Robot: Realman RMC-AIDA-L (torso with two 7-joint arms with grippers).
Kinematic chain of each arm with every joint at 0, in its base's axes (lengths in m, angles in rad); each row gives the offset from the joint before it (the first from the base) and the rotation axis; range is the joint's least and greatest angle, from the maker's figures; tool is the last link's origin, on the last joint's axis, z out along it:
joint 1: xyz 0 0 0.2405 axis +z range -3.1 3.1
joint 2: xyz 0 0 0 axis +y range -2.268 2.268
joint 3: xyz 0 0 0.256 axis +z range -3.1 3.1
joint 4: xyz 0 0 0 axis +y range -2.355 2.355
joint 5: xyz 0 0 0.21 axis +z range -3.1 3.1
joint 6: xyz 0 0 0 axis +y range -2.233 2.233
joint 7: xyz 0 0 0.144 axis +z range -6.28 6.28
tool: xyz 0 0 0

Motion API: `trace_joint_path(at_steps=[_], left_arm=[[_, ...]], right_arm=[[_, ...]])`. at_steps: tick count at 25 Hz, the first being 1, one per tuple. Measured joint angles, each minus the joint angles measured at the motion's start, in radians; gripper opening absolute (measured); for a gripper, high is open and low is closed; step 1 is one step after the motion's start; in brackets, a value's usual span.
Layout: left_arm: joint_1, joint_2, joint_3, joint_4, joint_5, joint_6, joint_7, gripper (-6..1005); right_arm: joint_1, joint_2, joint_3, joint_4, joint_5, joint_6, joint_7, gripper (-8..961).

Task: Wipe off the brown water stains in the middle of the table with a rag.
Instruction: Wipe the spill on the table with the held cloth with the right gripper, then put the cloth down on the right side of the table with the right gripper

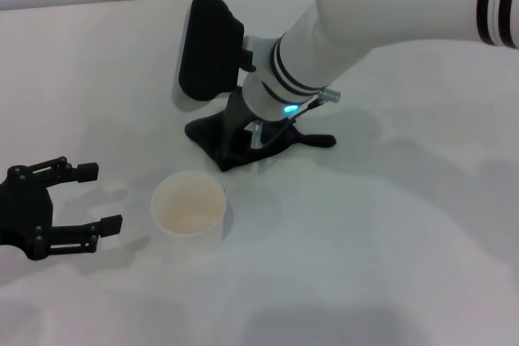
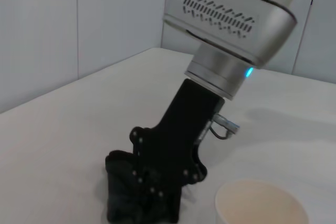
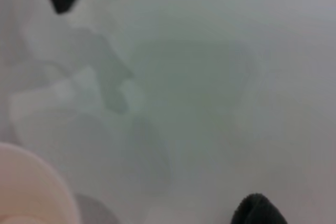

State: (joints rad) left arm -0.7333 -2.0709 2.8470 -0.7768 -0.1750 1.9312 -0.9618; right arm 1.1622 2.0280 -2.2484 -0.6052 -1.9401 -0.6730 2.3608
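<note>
The black rag (image 1: 209, 137) lies bunched on the white table (image 1: 389, 232) near its middle, with a thin tail pointing right. My right gripper (image 1: 237, 150) comes down from the upper right and is shut on the rag, pressing it against the tabletop. The left wrist view shows that gripper's black body sunk into the rag (image 2: 118, 192). The brown water stains are hidden from every view. My left gripper (image 1: 97, 198) rests open at the table's lower left, apart from the rag.
A white paper cup (image 1: 189, 204) stands upright just in front of the rag, between the two grippers, and its rim shows in the left wrist view (image 2: 260, 205). Bare tabletop spreads to the right and front.
</note>
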Motion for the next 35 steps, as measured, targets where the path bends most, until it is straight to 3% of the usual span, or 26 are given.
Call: trace_joint_path(at_steps=[10, 17, 25, 35], left_arm=[[0.005, 0.0, 0.0, 0.001, 0.0, 0.001, -0.003, 874], [0.02, 0.003, -0.001, -0.006, -0.001, 0.008, -0.001, 874], [0.027, 0.007, -0.002, -0.006, -0.021, 0.027, 0.004, 874], [0.035, 0.011, -0.001, -0.009, -0.026, 0.031, 0.005, 874]], right_arm=[[0.005, 0.0, 0.025, 0.007, -0.007, 0.0, -0.001, 15], [-0.01, -0.006, 0.12, -0.069, -0.039, -0.123, -0.015, 16], [-0.18, -0.004, 0.413, -0.317, -0.343, -0.371, -0.008, 16], [-0.239, -0.01, 0.535, -0.416, -0.473, -0.559, -0.009, 17]])
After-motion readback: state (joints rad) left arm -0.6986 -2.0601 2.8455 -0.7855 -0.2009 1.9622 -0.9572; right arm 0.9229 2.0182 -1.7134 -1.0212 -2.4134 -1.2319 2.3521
